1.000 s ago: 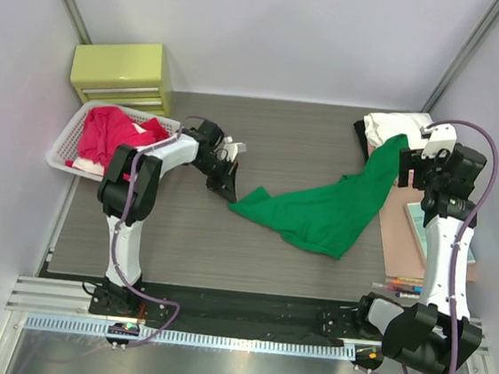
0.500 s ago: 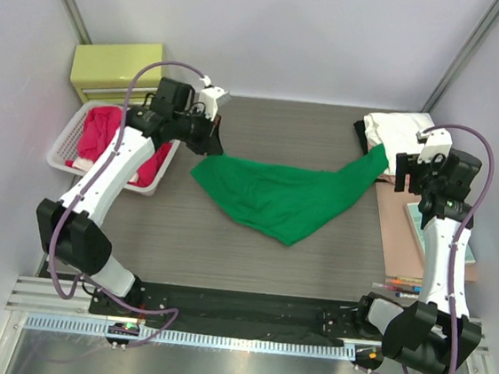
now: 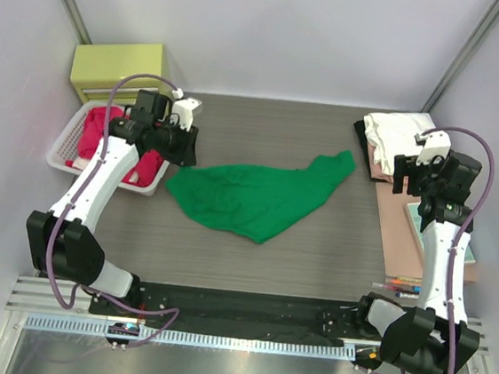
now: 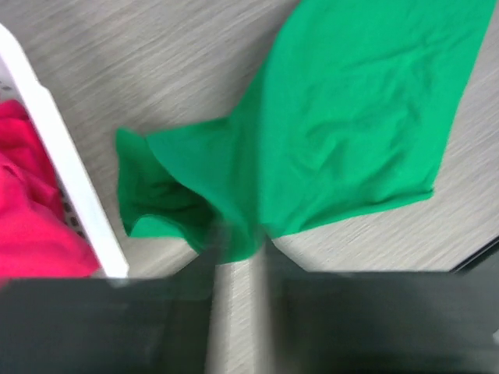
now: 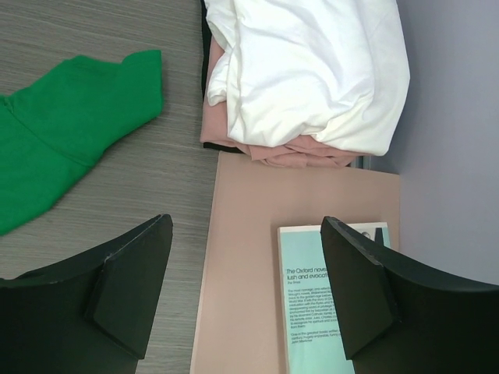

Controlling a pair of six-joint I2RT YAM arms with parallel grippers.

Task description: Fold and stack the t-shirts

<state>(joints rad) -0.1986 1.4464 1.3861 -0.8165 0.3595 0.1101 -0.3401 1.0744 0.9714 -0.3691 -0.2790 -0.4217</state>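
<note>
A bright green t-shirt point(image 3: 253, 196) lies spread and wrinkled across the middle of the table. My left gripper point(image 3: 184, 152) is at its left edge, beside the basket. In the blurred left wrist view the fingers stand nearly together, and a corner of the green t-shirt point(image 4: 351, 132) is drawn to a point between the tips of the left gripper point(image 4: 238, 249). My right gripper point(image 3: 407, 177) point(image 5: 247, 226) hangs open and holds nothing. Beyond it sits a folded stack: a white t-shirt point(image 5: 312, 70) on a pale pink one point(image 5: 265, 148). The green t-shirt's sleeve end point(image 5: 62, 132) lies left of it.
A white slatted basket point(image 3: 61, 154) point(image 4: 70, 195) at the left holds red t-shirts point(image 3: 103, 131) point(image 4: 31, 218). A yellow-green drawer box point(image 3: 123, 71) stands behind it. A pink board point(image 5: 249, 296) with a teal book point(image 5: 320, 296) lies under the right gripper. Pens point(image 3: 397, 286) lie at the right front.
My left arm swung back and left, dragging the green t-shirt leftward. Its right end came away from the folded stack and now lies on the table. The right arm barely moved.
</note>
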